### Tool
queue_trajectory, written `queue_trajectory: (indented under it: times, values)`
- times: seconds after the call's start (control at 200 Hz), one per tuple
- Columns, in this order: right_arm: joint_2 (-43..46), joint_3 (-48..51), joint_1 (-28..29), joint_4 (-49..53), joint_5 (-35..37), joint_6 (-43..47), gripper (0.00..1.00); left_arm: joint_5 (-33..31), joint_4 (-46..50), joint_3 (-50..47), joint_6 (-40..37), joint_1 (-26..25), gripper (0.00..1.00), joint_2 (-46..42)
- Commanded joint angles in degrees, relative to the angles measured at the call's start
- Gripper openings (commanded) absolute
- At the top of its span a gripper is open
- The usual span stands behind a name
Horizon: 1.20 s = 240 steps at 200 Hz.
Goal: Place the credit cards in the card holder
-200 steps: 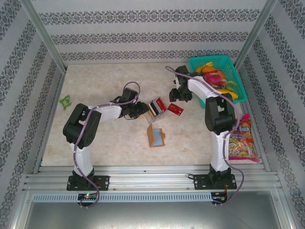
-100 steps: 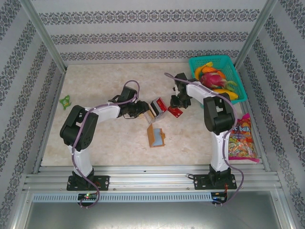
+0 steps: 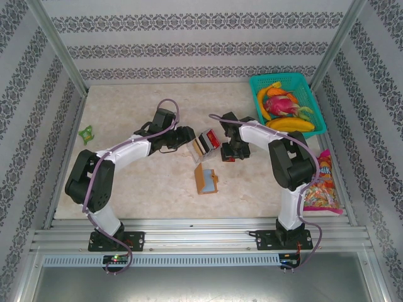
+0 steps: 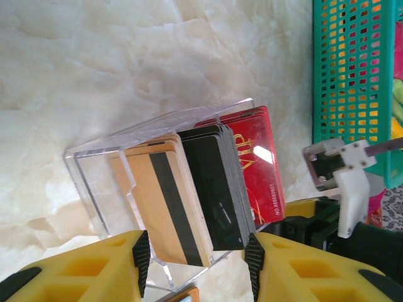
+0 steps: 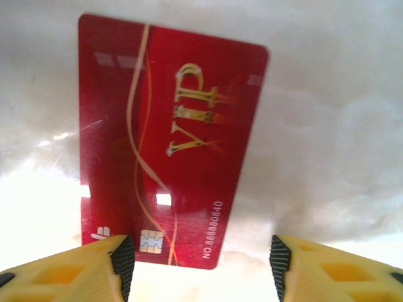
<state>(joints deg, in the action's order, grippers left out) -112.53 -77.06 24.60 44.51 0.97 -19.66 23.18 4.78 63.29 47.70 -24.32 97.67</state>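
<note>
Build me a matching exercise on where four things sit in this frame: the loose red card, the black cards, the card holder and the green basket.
Things:
1. loose red card
2. black cards
3. card holder
4. green basket

Places:
A. far right of the table
B. lying flat, just ahead of the right gripper
C. standing in the clear box
D. on the table, on the near side of the clear box

Pairs: 1-B; 2-C; 3-D; 4-A
</note>
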Motion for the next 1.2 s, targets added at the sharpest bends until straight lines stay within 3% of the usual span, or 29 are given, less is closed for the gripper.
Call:
queue_trajectory:
  times: [0.0, 0.32, 0.48, 0.62, 0.819, 1.194]
  values:
    - [3.1, 0.25, 0.24, -1.53, 0.82, -3.64, 0.66, -3.01, 2.46, -1.69, -1.25, -0.25, 0.5, -2.28]
    - [-5.29, -11.4, 3.74, -2.8, -4.84, -4.64, 0.63, -1.13, -0.02, -3.17, 1.46, 1.63, 0.5, -0.55]
    - [-8.42, -17.38, 4.88, 2.38, 2.77, -4.61, 0.66, -1.5, -0.12, -4.12, 1.7, 1.9, 0.5, -0.68]
    - [-4.67, -12.36, 4.62, 2.31, 10.31, -5.77, 0.74, -2.2, 0.56, -4.44, 1.39, 2.05, 0.51, -1.29]
    - [-2.89, -6.16, 1.2, -1.39, 5.28, -6.85, 0.76, -1.96, 1.02, -3.36, 0.99, 2.08, 0.51, -0.98]
    - [-7.52, -9.55, 1.68, -0.25, 1.58, -6.83, 0.79, -2.77, 2.22, -3.32, 0.64, 2.08, 0.51, -2.31]
